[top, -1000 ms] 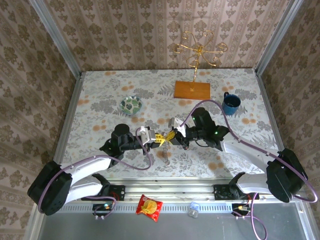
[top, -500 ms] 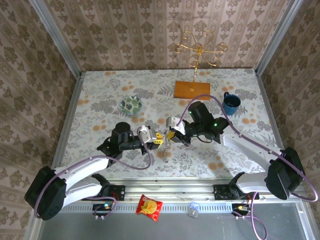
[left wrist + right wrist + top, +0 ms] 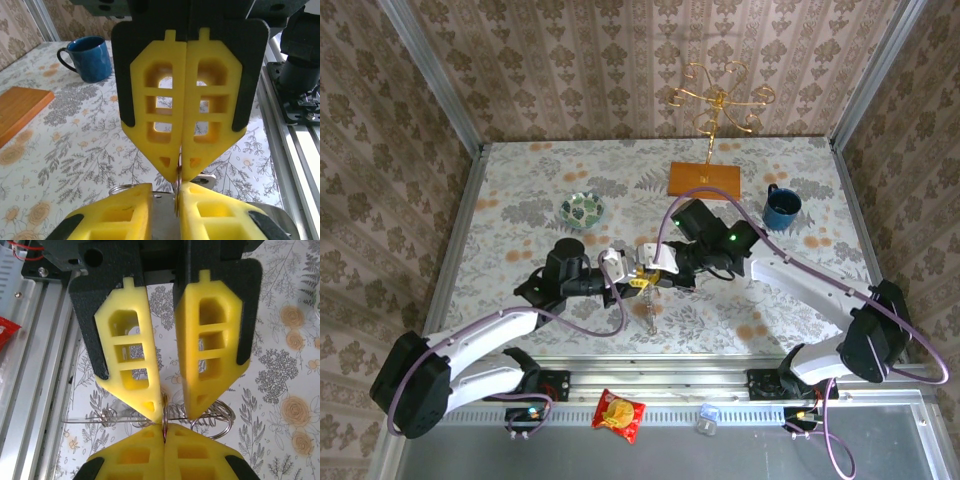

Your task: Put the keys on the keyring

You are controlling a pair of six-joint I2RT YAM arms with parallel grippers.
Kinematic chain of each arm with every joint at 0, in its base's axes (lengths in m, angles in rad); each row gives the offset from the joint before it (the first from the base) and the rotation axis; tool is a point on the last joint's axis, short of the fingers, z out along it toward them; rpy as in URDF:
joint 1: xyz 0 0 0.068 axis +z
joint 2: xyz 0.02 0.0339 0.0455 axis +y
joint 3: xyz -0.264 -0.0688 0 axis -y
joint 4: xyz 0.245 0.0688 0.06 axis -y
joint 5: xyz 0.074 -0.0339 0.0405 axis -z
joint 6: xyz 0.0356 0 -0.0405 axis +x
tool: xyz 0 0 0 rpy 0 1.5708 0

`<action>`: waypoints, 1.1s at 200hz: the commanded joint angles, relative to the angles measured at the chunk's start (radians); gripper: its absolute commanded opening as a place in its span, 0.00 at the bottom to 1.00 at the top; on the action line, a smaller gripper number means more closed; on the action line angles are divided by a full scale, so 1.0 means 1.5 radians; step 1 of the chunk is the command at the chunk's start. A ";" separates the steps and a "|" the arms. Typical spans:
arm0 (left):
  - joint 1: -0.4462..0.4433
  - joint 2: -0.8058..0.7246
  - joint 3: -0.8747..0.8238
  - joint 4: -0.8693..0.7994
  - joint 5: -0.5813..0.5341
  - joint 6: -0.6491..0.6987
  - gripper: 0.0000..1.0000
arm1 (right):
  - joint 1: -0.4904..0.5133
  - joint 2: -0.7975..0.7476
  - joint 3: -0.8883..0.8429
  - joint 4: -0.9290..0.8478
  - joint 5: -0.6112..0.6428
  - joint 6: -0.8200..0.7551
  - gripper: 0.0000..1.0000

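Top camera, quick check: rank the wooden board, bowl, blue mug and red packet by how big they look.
1. Wooden board, clearly largest.
2. Red packet, but it lies apart from the rest, so distance from the camera may skew this.
3. Bowl and blue mug: too alike to rank.

The thin silver wire ring (image 3: 164, 412) disappears between the closed yellow fingertips of the right gripper (image 3: 164, 430), and from above it is too small to trace. Picture edges crop the flat orange wooden board (image 3: 20, 107) and the red snack packet (image 3: 6, 332).
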 commanded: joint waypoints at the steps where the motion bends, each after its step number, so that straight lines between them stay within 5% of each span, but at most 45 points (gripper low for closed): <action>1: -0.002 0.008 0.023 -0.009 0.019 0.020 0.15 | 0.010 0.005 0.022 -0.029 -0.002 -0.024 0.00; 23: -0.002 0.007 0.022 -0.008 0.027 0.021 0.00 | 0.004 -0.015 -0.003 0.011 -0.020 -0.002 0.00; 50: -0.002 0.004 0.004 0.026 0.030 0.008 0.00 | -0.041 -0.078 -0.090 0.144 -0.090 0.090 0.27; 123: -0.001 0.012 -0.050 0.175 0.040 -0.047 0.00 | -0.080 -0.113 -0.224 0.334 -0.159 0.225 0.32; 184: -0.001 0.026 -0.064 0.231 0.045 -0.071 0.00 | -0.079 -0.081 -0.231 0.375 -0.182 0.238 0.25; 220: 0.001 0.033 -0.066 0.249 0.037 -0.084 0.01 | -0.079 -0.071 -0.218 0.365 -0.189 0.232 0.00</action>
